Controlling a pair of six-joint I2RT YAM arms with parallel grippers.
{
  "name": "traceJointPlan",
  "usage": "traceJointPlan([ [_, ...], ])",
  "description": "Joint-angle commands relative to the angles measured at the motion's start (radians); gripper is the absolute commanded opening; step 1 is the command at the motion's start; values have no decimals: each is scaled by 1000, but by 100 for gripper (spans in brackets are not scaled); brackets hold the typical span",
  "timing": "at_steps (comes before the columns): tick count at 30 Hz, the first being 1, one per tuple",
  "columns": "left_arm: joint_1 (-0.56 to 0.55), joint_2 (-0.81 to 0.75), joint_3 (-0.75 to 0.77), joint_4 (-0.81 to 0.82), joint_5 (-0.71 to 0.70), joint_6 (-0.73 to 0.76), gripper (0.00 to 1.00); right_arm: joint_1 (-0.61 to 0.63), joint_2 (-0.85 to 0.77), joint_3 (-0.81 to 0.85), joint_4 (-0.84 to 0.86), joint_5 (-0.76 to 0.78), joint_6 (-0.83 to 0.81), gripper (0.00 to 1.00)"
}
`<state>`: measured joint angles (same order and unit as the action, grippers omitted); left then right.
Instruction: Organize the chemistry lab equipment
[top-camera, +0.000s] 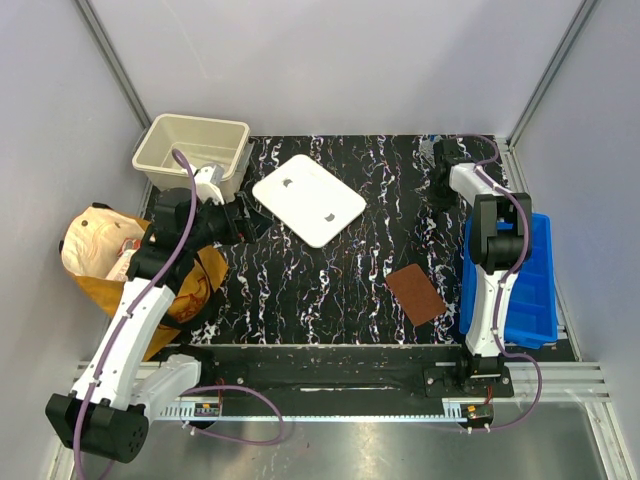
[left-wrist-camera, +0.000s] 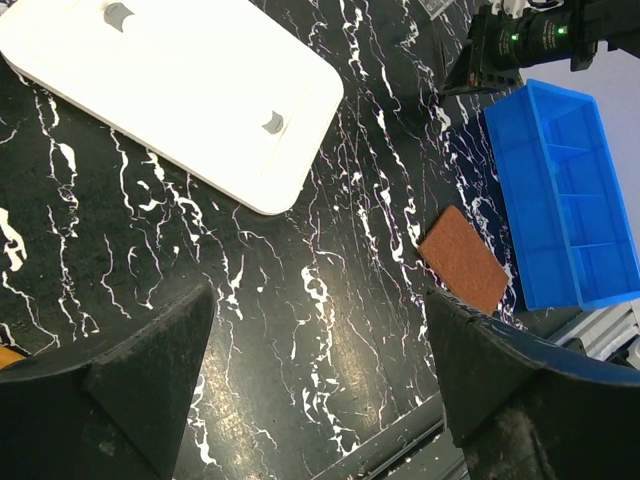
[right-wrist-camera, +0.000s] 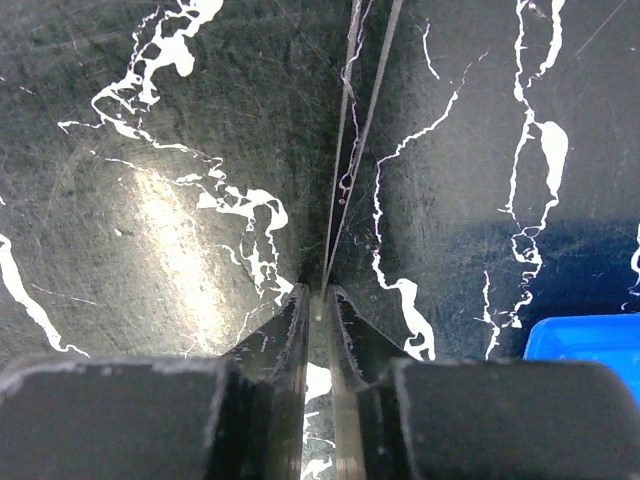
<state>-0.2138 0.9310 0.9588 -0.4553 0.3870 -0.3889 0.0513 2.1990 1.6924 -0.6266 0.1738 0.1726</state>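
The left claw (left-wrist-camera: 318, 330) hangs wide open and empty over the tabletop (top-camera: 350, 290). At far right, near the blue tray (top-camera: 535, 290), the right claw (right-wrist-camera: 318, 295) is clenched on a long thin silvery tool (right-wrist-camera: 340, 150) low against the tabletop. It looks light, stiff and slick, so it will likely swivel. Best pinched squarely, nearer mid-length.

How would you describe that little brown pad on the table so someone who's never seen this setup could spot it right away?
Start at the blue divided bin along the right edge of the black marbled table. Just left of the bin's near end, a flat reddish-brown rectangle lies on the bare marble. Unlike the big white board farther back and left, it is small, dark and rust-coloured.
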Motion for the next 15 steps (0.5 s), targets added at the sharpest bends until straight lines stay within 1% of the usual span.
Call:
traceJointPlan([
  [1,7,-11,1,33,-25,19,89,-4,15,21,-30,-48,-10,12],
  [3,7,-14,0,33,-25,25,88,-4,1,9,-28,-63,-12,2],
  [4,7,-14,0,33,-23,27,88,-5,-8,0,-27,-83,-12,0],
  [8,7,-17,0,33,-30,36,86,4,-102,-101,45,-171,7,0],
  [12,4,-17,0,30,-63,45,86,19,-278,-270,165,-273,53,0],
  [15,1,-3,3,15,-77,35,85,27,-430,-414,299,-359,116,0],
])
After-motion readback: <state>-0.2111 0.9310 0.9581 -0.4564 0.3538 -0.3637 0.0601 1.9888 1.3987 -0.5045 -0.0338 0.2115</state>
